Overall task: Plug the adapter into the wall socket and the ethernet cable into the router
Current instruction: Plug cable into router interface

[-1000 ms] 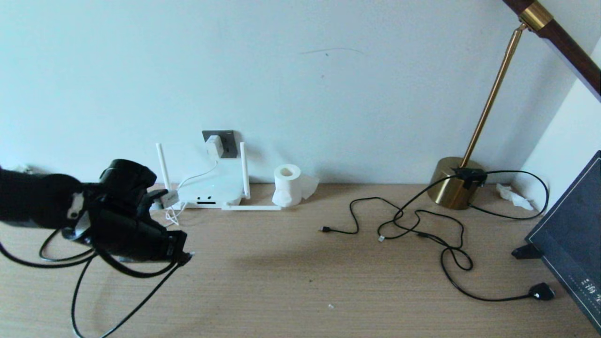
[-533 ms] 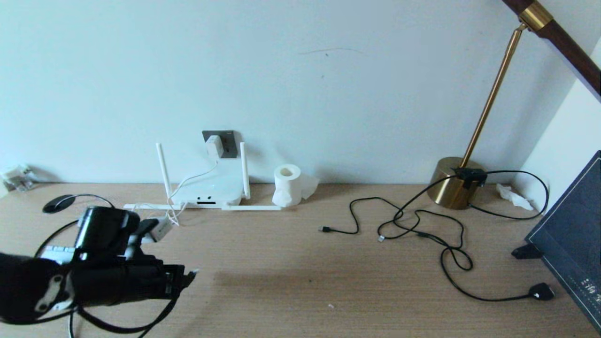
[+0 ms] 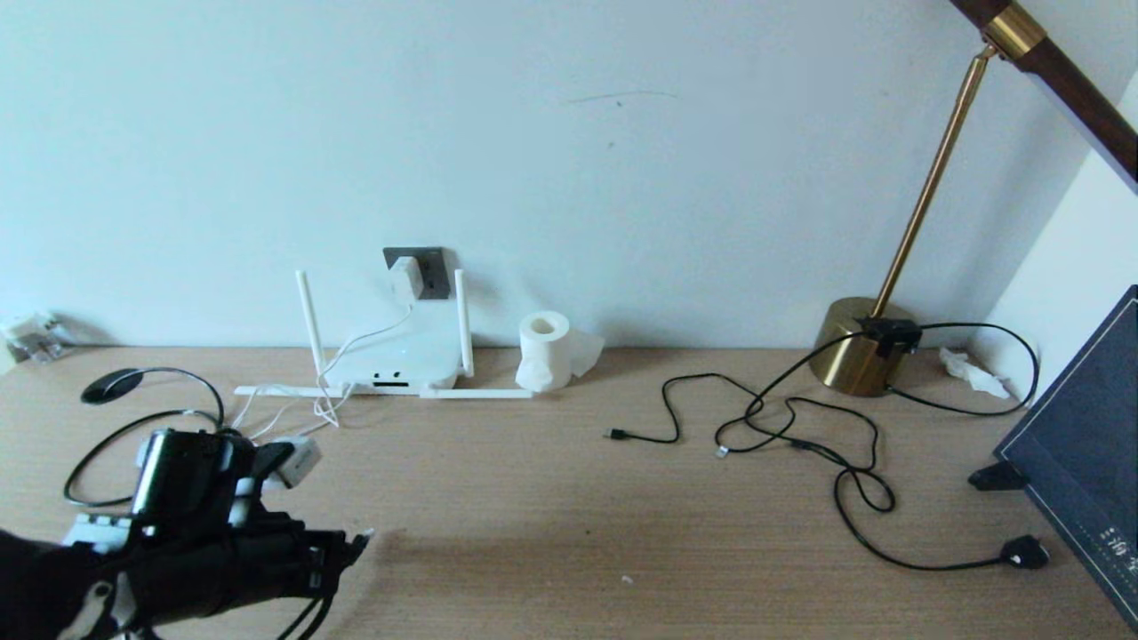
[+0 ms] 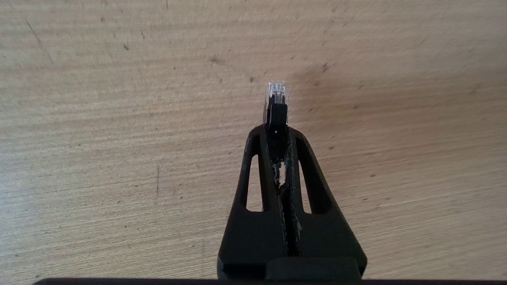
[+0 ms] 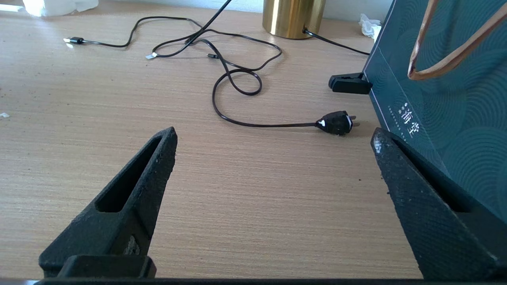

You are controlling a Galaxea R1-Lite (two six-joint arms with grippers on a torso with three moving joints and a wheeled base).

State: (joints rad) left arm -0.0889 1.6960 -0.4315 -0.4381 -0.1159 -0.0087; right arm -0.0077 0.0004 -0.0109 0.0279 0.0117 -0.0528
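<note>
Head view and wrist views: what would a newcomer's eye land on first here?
First, the left gripper low at the table's near left, its fingers shut on the ethernet cable, clear plug poking out. Next, the white router against the back wall, with the adapter already in the wall socket above it.

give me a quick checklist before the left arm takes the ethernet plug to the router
1. Small white rectangular plastic adapter seated in the dark grey square wall socket: ok.
2. Left end effector shut on the thin black ethernet cable, clear plug tip poking out beyond the fingertips: ok.
3. Plug lined up with the flat white plastic router: not ok, it sits well in front over the bare wooden desk.
4. Router's front ports free: cannot tell.
5. Right end effector open, parked away: ok.
</note>
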